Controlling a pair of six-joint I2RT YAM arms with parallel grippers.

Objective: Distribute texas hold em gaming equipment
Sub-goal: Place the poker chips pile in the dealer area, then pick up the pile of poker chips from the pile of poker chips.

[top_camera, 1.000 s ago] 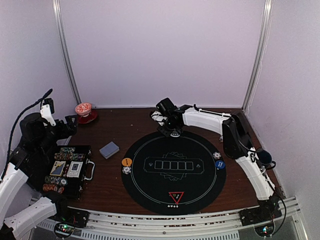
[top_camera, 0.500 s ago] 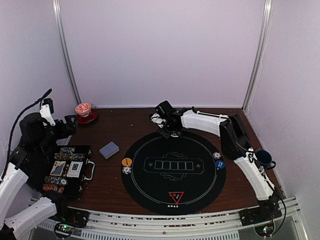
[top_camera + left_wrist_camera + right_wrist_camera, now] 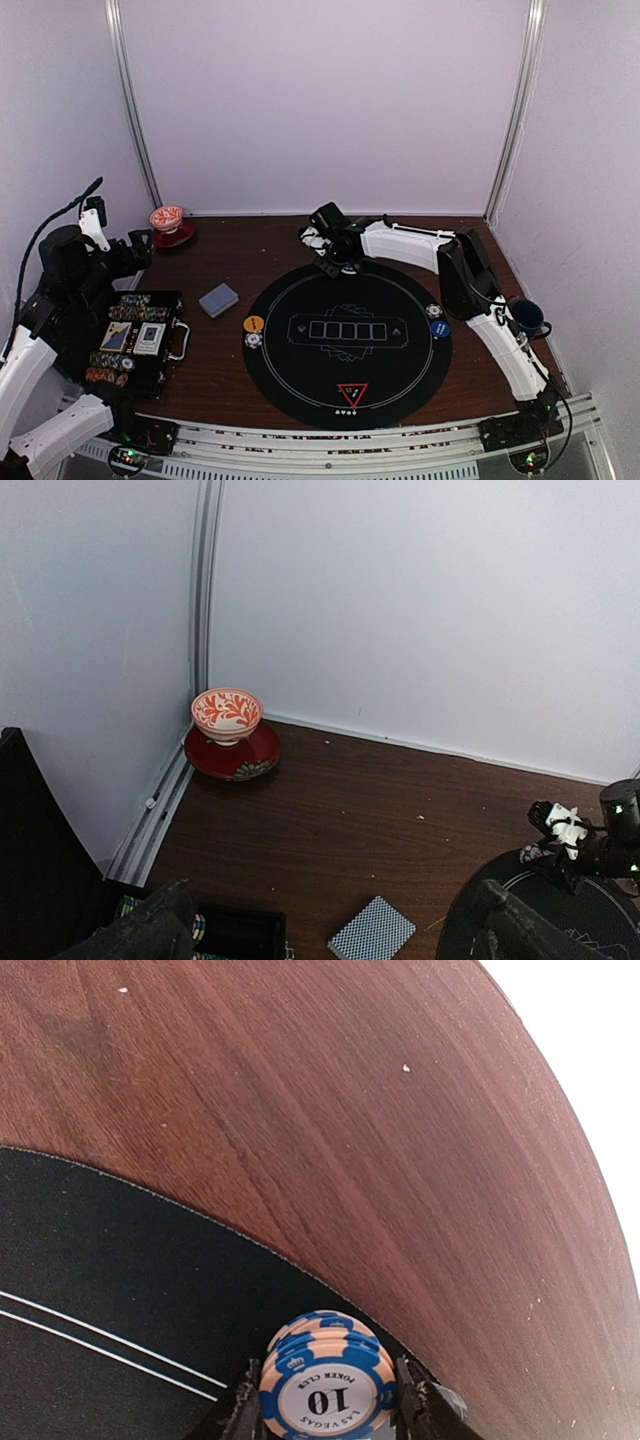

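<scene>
My right gripper (image 3: 335, 263) is at the far edge of the black round mat (image 3: 300, 380). In the right wrist view the right gripper (image 3: 325, 1405) is shut on a small stack of blue-and-peach poker chips (image 3: 325, 1380) marked 10, low over the mat's rim. My left gripper (image 3: 135, 250) is open and empty, raised above the open black case (image 3: 172, 300) of chips. The grey-blue card deck (image 3: 218, 299) lies on the wood and also shows in the left wrist view (image 3: 372, 929). The orange button (image 3: 253, 324), blue button (image 3: 440, 328) and red triangle marker (image 3: 352, 393) lie on the mat.
A red-and-white cup on its saucer (image 3: 168, 222) stands in the far left corner. A dark blue mug (image 3: 527, 316) sits at the right by my right arm. White walls close off the back and both sides.
My right gripper is still in about the same spot at the mat's far edge with the chips. The left arm has not moved.
</scene>
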